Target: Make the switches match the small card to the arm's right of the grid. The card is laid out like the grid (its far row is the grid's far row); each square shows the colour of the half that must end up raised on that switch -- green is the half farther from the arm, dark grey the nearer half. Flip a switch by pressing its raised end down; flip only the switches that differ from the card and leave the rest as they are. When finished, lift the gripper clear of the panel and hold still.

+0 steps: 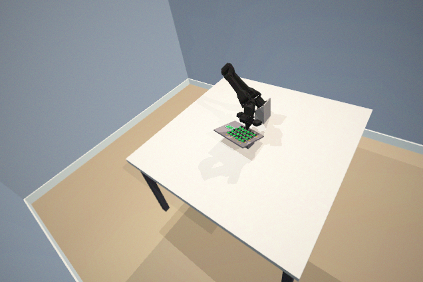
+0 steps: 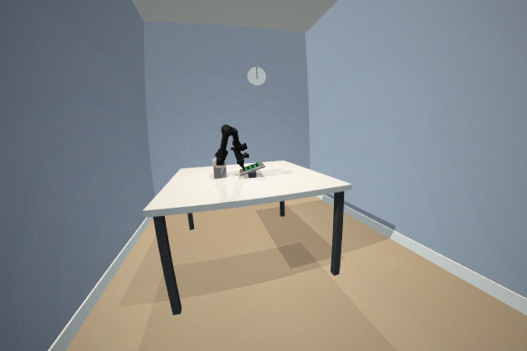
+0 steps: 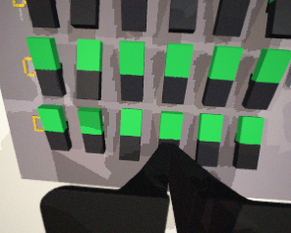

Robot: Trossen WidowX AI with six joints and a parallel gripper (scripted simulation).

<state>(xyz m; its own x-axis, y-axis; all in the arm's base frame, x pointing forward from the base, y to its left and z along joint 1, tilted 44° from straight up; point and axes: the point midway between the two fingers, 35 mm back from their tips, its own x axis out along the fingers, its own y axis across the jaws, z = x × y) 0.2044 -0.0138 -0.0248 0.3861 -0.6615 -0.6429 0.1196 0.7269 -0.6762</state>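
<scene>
Over green-and-dark blocky switches (image 3: pixel 131 70), tapered black pincer (image 1: pixel 247 128) (image 2: pixel 242 166) (image 3: pixel 166 148) pinched shut, gripping nothing.

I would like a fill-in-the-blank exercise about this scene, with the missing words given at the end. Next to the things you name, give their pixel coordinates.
1. The gripper (image 1: pixel 247 127) (image 2: pixel 243 167) (image 3: pixel 166 148) has its fingers ____.
2. The gripper's tip is at the row of switches (image 3: pixel 131 122) that is ____ to the arm.
3. The far half of each switch in this row is coloured ____.
4. On the wall hangs a round ____.

Missing words: closed; nearest; green; clock.
</scene>
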